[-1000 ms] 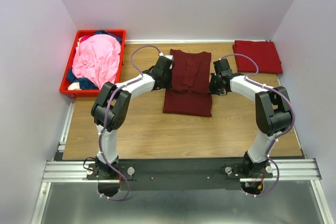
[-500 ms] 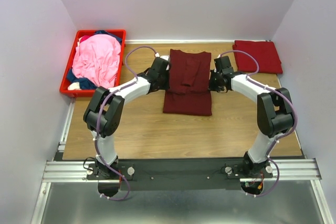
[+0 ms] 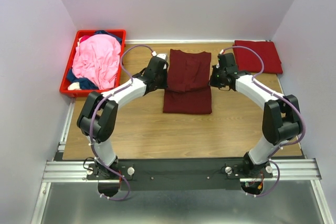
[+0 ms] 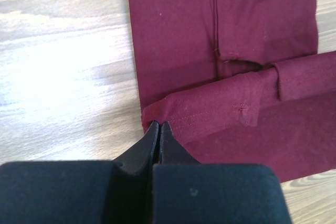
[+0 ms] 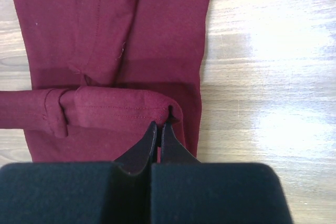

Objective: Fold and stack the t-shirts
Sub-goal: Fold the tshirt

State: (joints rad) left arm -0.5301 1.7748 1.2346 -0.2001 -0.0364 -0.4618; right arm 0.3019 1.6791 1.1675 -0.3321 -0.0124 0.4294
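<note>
Top external: grippers (image 3: 167, 80) (image 3: 211, 81) lifted maroon t-shirt's folded edge a little.

On the table (image 3: 142, 129), a half-folded t-shirt (image 3: 187, 85) lies just past centre, toward 12 o'clock. The left jaws meet its 9 o'clock edge and the right jaws its 3 o'clock edge. A crate (image 3: 79, 94) holding a heap of t-shirts (image 3: 97, 59) sits at 10 o'clock. A folded t-shirt (image 3: 257, 56) lies at 2 o'clock.

Left pincer (image 4: 156, 126), right pincer (image 5: 160, 126) (both clamped)
</note>
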